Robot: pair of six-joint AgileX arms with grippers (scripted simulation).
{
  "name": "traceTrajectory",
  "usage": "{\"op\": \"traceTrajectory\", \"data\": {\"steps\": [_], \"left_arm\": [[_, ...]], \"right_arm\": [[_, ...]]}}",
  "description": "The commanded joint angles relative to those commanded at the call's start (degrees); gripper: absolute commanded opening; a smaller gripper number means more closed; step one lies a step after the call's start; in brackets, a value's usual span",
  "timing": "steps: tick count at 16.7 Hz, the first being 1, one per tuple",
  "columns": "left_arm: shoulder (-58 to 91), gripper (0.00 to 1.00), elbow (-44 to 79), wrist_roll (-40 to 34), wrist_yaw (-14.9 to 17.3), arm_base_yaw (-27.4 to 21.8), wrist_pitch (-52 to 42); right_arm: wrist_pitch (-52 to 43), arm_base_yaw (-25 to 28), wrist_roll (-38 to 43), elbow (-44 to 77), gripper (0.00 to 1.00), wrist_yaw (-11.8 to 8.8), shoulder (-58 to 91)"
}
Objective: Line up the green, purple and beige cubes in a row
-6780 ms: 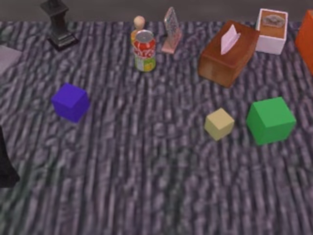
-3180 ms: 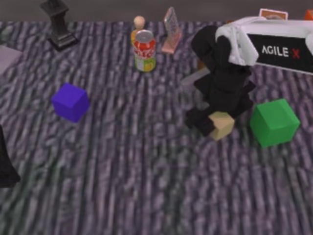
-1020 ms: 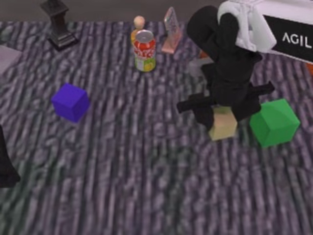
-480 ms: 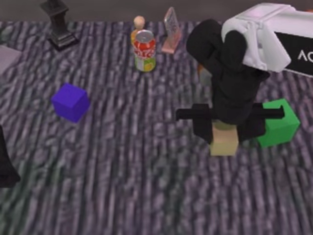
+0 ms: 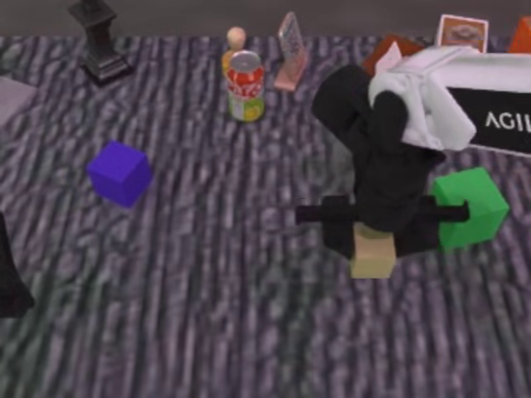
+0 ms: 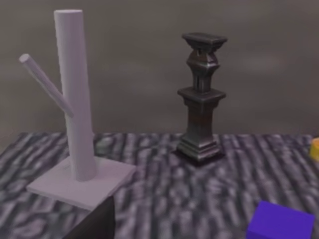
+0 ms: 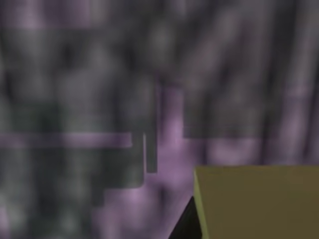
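Observation:
My right gripper [image 5: 373,239] is shut on the small beige cube [image 5: 373,257], which shows just below the black wrist, right of the table's middle. In the right wrist view the beige cube [image 7: 259,201] fills one corner, with a dark finger [image 7: 187,226] against its side. The large green cube [image 5: 474,207] sits on the cloth just right of that gripper, partly covered by it. The purple cube [image 5: 120,172] rests far off at the left, and the purple cube [image 6: 281,226] also shows in the left wrist view. My left arm [image 5: 8,278] stays parked at the left edge.
At the back stand a soda can [image 5: 246,85], a small bottle [image 5: 236,37], a clear upright stand [image 5: 290,50] and a black pedestal [image 5: 99,37]. The brown tissue box [image 5: 390,51] and white picture box [image 5: 462,31] sit behind the right arm. A white branched rack [image 6: 75,99] stands far left.
My right arm came in, closed on the beige cube and has carried it toward the table's front, away from its spot beside the green cube. The purple cube stayed put, and the green cube was nudged slightly to the right.

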Motion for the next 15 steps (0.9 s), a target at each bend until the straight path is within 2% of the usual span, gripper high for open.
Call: {"op": "traceTrajectory", "data": {"steps": [3,8,15], "left_arm": [[0.0,1.00,0.0,0.0,0.0,0.0,0.0],[0.0,1.00,0.0,0.0,0.0,0.0,0.0],[0.0,1.00,0.0,0.0,0.0,0.0,0.0]], "right_arm": [[5.3,0.3,0.1,-3.5,0.00,0.0,1.8],[6.1,0.3,0.1,-4.1,0.00,0.1,2.2],[6.1,0.3,0.1,-4.1,0.53,0.1,2.2]]}}
